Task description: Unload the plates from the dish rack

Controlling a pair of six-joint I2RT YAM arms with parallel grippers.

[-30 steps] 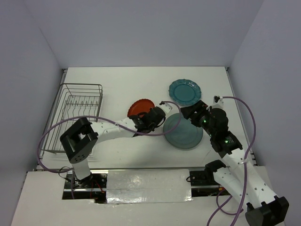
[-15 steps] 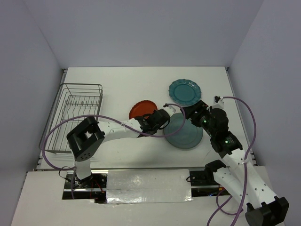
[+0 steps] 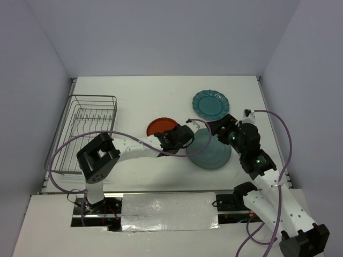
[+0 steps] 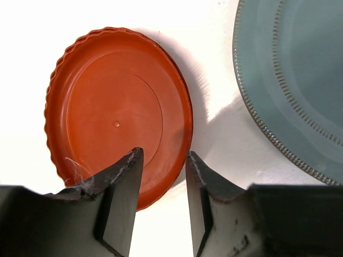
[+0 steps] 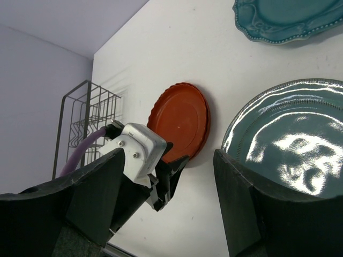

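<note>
While the red-orange plate (image 4: 112, 112) lies flat on the white table (image 3: 134, 91), the left gripper (image 4: 163, 160) sits at its 4 o'clock edge in the top view. Its fingers are parted, with the rim showing in the gap and not pinched. The grey-teal plate (image 3: 211, 155) lies just beside, at 4 o'clock; the scalloped teal plate (image 3: 210, 104) is at 2 o'clock. The right gripper (image 3: 217, 127) hovers over the grey-teal plate's 12 o'clock rim, fingers spread wide and holding nothing. The dish rack (image 3: 91, 97) stands well apart at 9 o'clock, along the table's left edge.
</note>
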